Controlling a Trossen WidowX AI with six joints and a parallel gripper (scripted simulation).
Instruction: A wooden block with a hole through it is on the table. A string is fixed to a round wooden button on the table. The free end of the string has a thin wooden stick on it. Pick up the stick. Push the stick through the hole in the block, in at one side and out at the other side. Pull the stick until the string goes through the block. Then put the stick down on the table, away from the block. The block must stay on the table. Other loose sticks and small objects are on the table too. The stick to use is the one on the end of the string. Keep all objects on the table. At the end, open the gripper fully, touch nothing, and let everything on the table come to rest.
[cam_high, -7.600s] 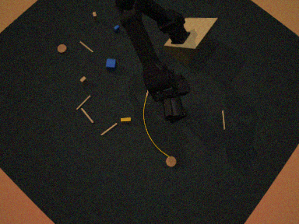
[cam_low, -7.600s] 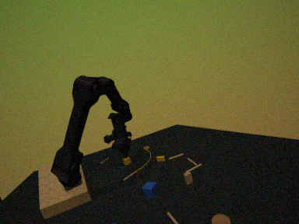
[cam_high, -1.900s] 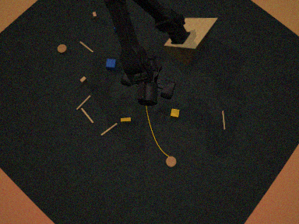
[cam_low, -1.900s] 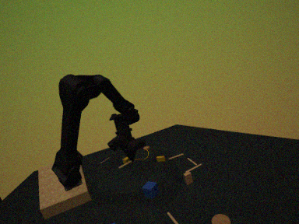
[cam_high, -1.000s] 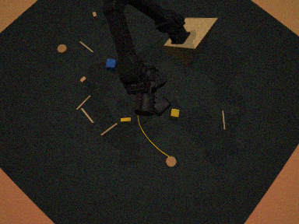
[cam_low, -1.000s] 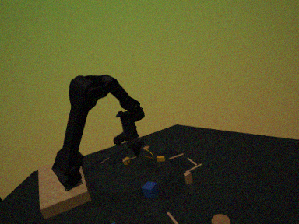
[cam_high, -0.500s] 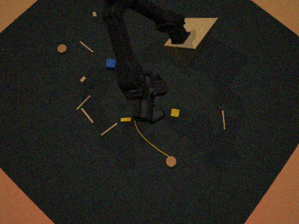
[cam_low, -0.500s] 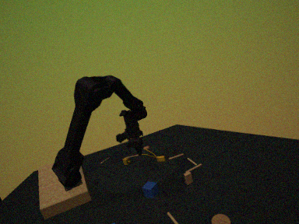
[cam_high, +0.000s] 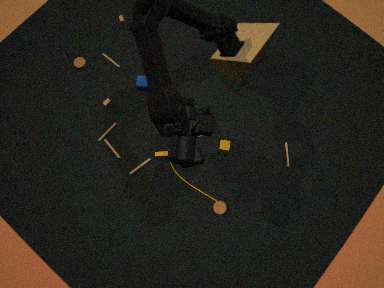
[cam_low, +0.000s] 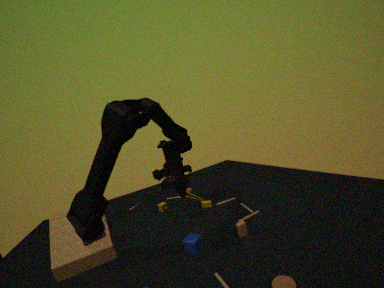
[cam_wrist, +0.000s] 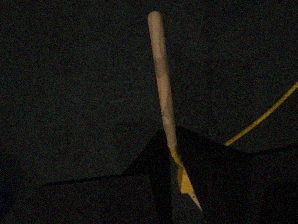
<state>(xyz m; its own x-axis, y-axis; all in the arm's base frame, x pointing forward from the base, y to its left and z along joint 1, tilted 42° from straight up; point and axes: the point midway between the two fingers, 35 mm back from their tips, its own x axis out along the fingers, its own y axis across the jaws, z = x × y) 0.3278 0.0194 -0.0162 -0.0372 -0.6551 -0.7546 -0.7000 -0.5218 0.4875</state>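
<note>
My gripper (cam_high: 186, 159) (cam_low: 184, 195) (cam_wrist: 170, 134) is shut on the string's stick (cam_wrist: 162, 80), near its string end. The stick points away from the fingers; in the exterior view it seems to be the pale line (cam_low: 173, 198) beside the fingertips, above the table. The yellow string (cam_high: 187, 184) (cam_wrist: 260, 117) runs from the gripper to the round button (cam_high: 219, 207) (cam_low: 189, 190). A yellow block (cam_high: 161, 153) (cam_low: 206, 204) (cam_wrist: 185, 184) lies just left of the gripper in the top view. A yellow cube (cam_high: 225, 145) (cam_low: 162, 206) lies to its right. No hole can be made out in either.
A blue cube (cam_high: 142, 81) (cam_low: 192, 243), small wooden pieces and another round disc (cam_high: 79, 62) (cam_low: 283, 282) lie nearer the arm's base or left in the top view. Loose sticks lie left, one (cam_high: 140, 166) (cam_low: 226, 201) near the yellow block; another (cam_high: 287, 154) (cam_low: 135, 206) lies far right.
</note>
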